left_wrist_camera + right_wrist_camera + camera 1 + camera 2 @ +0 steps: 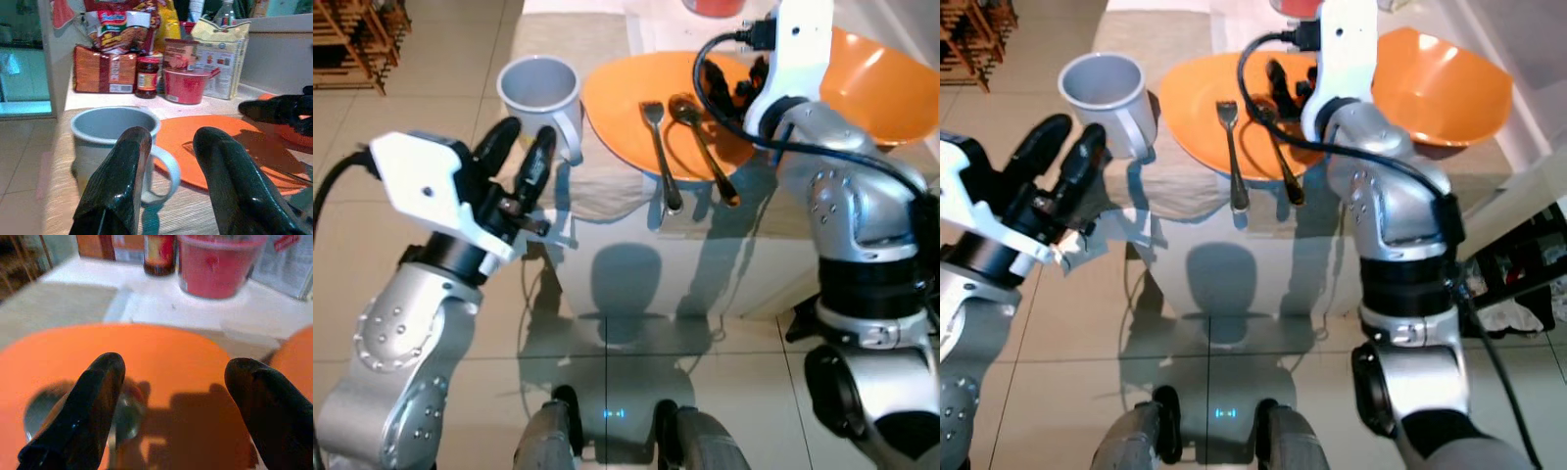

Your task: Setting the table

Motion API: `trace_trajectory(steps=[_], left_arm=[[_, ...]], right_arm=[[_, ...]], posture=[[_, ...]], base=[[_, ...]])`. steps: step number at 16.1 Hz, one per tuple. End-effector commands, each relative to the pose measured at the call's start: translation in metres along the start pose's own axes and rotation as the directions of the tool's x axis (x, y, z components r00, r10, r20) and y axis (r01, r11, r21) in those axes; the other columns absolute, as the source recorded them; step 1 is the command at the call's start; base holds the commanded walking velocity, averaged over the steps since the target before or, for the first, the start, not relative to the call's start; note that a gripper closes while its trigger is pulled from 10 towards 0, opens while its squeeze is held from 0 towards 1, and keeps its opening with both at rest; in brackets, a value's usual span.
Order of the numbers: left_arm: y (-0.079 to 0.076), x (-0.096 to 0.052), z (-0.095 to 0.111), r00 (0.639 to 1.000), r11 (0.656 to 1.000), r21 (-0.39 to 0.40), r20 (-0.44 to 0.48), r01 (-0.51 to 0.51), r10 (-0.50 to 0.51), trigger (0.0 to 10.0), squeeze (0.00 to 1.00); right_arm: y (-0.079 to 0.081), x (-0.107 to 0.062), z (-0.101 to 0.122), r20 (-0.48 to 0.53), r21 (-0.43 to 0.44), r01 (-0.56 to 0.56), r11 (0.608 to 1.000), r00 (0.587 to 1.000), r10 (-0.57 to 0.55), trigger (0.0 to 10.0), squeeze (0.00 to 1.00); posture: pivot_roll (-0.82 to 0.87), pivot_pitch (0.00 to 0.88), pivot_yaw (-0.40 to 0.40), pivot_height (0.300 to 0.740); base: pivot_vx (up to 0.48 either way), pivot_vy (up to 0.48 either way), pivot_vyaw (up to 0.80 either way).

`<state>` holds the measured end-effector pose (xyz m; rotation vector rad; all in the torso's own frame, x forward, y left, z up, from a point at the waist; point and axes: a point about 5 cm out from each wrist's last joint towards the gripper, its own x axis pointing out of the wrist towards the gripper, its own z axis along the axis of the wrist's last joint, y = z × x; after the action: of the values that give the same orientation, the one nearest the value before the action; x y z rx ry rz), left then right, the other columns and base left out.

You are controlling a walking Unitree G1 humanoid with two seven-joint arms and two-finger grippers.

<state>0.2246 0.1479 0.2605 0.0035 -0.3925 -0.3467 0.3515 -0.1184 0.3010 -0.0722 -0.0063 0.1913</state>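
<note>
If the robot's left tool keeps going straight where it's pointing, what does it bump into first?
Most likely the gray mug. The left tool is open and points at the mug's handle side, near the table's edge. The orange plate lies just beside that line, so depth makes it a little uncertain.

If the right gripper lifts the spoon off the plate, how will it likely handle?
The spoon looks like thin metal, so probably stiff, light and slippery between the right gripper's fingers. Its handle overhangs the plate rim, so it may pivot or slide off if nudged.
</note>
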Motion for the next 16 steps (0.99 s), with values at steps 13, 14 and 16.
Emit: trace_trajectory(steps=[13,14,16], left_arm=[[-0.01,0.009,0.002,0.999,0.999,0.005,0.027,0.043,-0.043,10.0,0.0],[-0.01,0.01,0.002,0.999,0.999,0.006,0.028,0.042,-0.042,10.0,0.0],[-0.01,0.008,0.003,0.999,0.999,0.009,0.031,0.04,-0.04,10.0,0.0]], right_arm=[[0.006,-0.009,-0.022,-0.402,0.122,-0.053,0.991,0.91,0.098,3.5,0.0],[0.007,-0.008,-0.027,-0.421,0.125,-0.05,0.991,0.902,0.099,1.3,0.0],[0.007,-0.007,-0.039,-0.451,0.145,-0.029,0.989,0.888,0.092,0.0,0.0]], posture=[[-0.09,0.245,-0.028,0.74],[-0.09,0.244,-0.03,0.74],[-0.09,0.244,-0.03,0.74]], base=[[0.0,0.0,0.0],[0.0,0.0,0.0],[0.0,0.0,0.0]])
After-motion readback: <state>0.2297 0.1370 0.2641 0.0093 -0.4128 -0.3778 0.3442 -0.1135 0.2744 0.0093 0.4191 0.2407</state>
